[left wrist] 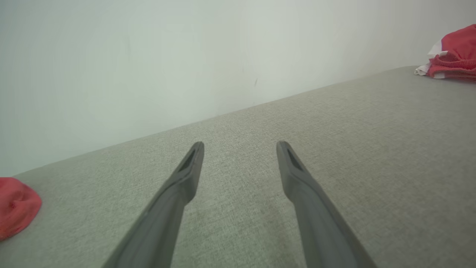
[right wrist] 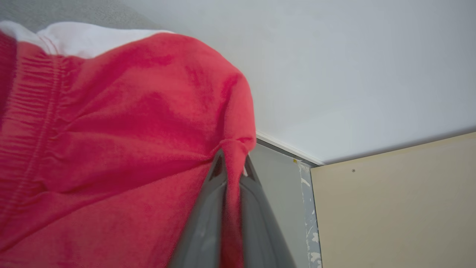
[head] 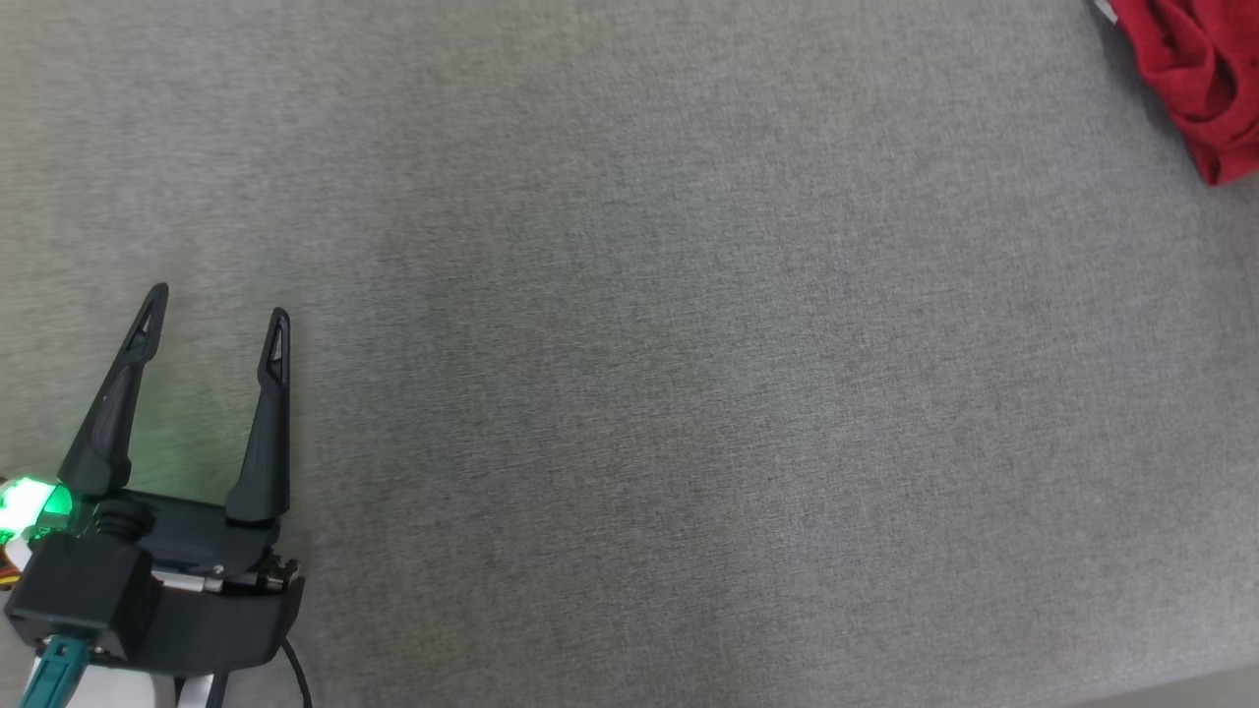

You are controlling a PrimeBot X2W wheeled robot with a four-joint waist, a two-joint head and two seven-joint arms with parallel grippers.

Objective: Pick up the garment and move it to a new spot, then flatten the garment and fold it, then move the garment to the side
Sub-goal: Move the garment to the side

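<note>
The garment (head: 1205, 69) is red plush with a white inner layer and lies bunched at the far right corner of the grey fabric surface (head: 629, 393). In the right wrist view, my right gripper (right wrist: 233, 156) is shut on a pinched fold of the garment (right wrist: 130, 130), whose ribbed band runs down the left. My left gripper (head: 218, 303) stands open at the lower left, far from the garment, with nothing between its fingers. In the left wrist view the left gripper (left wrist: 240, 143) hovers low over the surface, and the garment (left wrist: 455, 52) sits at the far upper right.
A second red cloth lump (left wrist: 15, 208) lies at the left edge of the left wrist view. A pale wall (left wrist: 148, 56) borders the surface's far side. A beige panel (right wrist: 394, 208) stands beyond the garment in the right wrist view.
</note>
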